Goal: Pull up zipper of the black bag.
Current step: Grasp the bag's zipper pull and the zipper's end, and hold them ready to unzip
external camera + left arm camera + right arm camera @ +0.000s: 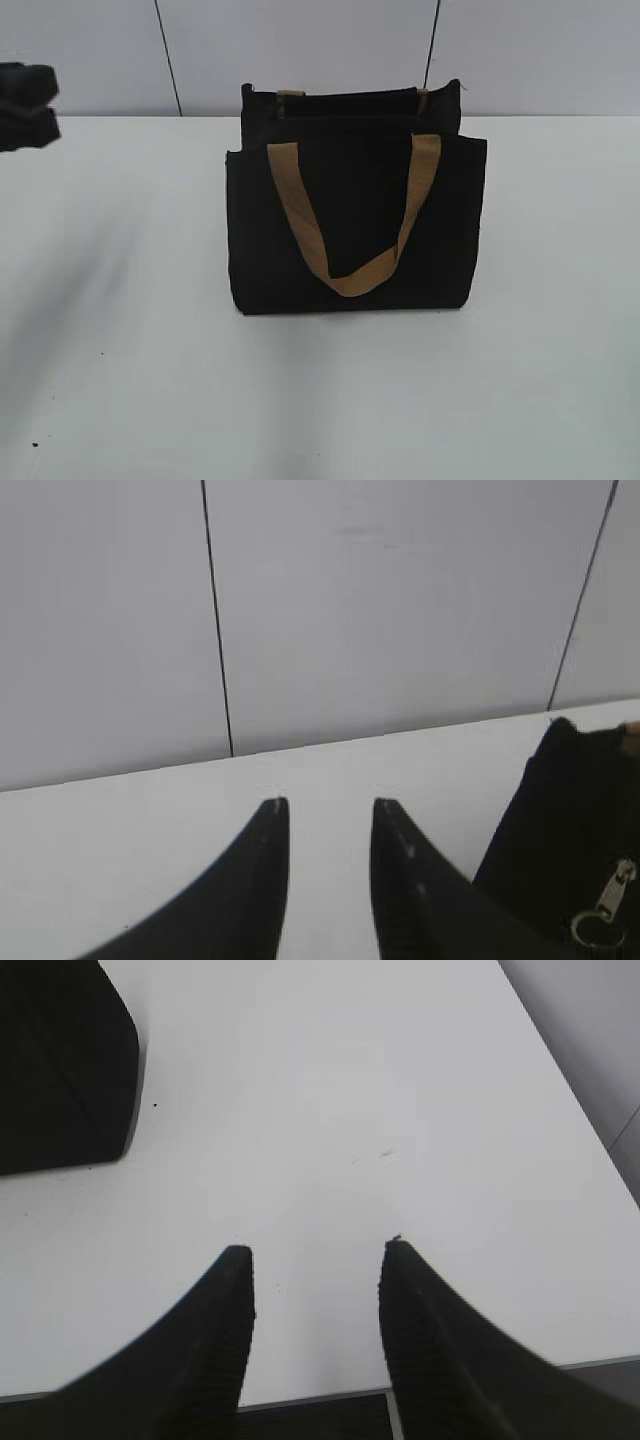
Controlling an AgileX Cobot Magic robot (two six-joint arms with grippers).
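The black bag (pixel 355 210) stands upright mid-table with a tan handle (pixel 345 275) hanging down its front. Its side shows at the right edge of the left wrist view (pixel 575 830), where the silvery zipper pull tab (pixel 610 895) hangs with a ring. A bag corner fills the upper left of the right wrist view (pixel 60 1060). My left gripper (pixel 330 805) is open and empty, left of the bag; it shows at the exterior view's left edge (pixel 25 105). My right gripper (pixel 315 1250) is open and empty over the table's near edge, apart from the bag.
The white table (pixel 120 350) spreads around the bag. A grey panelled wall (pixel 300 40) stands close behind it. The table's front edge (pixel 310 1398) lies just under my right gripper, and its right edge runs along the right wrist view.
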